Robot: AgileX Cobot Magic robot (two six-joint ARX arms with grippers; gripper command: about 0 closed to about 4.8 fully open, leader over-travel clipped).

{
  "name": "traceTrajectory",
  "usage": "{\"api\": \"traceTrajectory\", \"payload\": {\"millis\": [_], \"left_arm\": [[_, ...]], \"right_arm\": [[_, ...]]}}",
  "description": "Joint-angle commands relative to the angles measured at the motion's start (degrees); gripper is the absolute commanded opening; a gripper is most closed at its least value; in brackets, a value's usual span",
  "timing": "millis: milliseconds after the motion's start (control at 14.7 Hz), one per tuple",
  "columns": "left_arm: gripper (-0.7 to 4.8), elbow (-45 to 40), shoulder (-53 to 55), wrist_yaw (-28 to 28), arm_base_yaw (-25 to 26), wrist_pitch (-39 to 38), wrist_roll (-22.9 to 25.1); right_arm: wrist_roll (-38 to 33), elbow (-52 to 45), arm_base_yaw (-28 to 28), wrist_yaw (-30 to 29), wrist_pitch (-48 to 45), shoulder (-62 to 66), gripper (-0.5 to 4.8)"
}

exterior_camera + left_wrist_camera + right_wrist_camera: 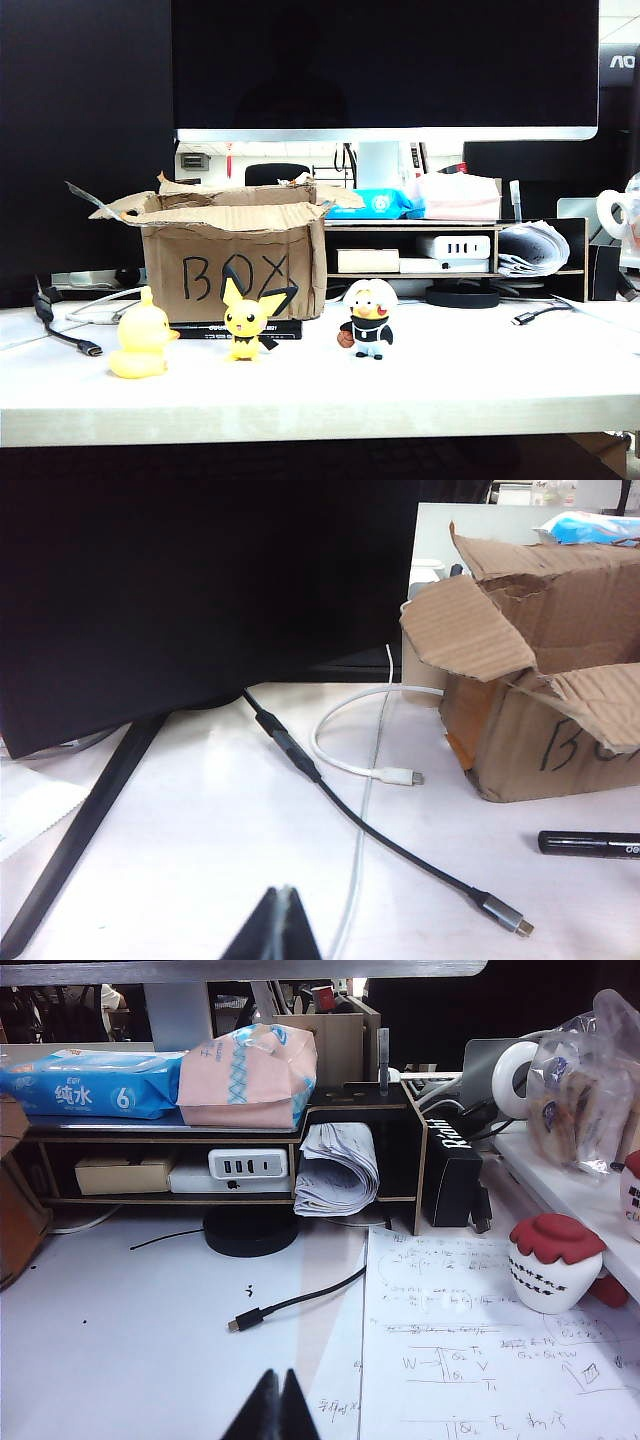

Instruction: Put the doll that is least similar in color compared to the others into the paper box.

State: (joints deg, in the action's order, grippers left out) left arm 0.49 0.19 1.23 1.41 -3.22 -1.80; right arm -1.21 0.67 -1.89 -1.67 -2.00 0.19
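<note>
Nearest the exterior camera: duck (141, 347) at the desk's (450, 385) front left, with eared figure (248, 322) and doll (368, 318) in a loose row to its right, all upright and apart from one another, the duck side-on, the other two facing out, probably lined up so each can be compared and reached singly. Both others yellow; doll alone white-capped, black-topped, pale-legged, holding a brown ball, so judged the odd one. Standing rightmost, near the box's front right corner yet not touching.

Box (228, 265) just behind the row, ragged flaps splayed outward, mouth open upward, "BOX" facing front; well placed for a drop from above, though torn flaps could snag. Marker pen (590, 843) lying by its base.

No arm visible in the exterior view; neither claw near any figure. Left claw (280, 905) low at the frame edge of its wrist view, tips pressed together, empty, over bare desk beside a black cable (390, 840) and white cable (350, 762). Right claw (282, 1388) likewise clenched on nothing, over desk next to handwritten sheets (480, 1340), facing the shelf (220, 1130). Task not begun; right arm seems the closer choice.
</note>
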Motion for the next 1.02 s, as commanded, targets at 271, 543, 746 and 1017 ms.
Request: {"api": "traceTrajectory", "payload": {"millis": [271,543,746,1017], "left_arm": [[-0.05,0.04,0.00,-0.02,-1.29,0.66,-0.17],[-0.05,0.04,0.00,-0.11,-15.98,0.66,-0.20],[-0.05,0.04,0.00,0.13,-32.48,0.66,-0.17],[-0.05,0.04,0.00,0.24,-47.52,0.66,-0.17]], "right_arm": [[-0.04,-0.15,0.00,0.04,-0.79,0.00,-0.05],[-0.07,-0.15,0.00,0.07,-0.79,0.00,-0.05],[-0.04,-0.15,0.00,0.07,-0.79,0.00,-0.05],[-0.04,-0.15,0.00,0.07,-0.79,0.00,-0.05]]}}
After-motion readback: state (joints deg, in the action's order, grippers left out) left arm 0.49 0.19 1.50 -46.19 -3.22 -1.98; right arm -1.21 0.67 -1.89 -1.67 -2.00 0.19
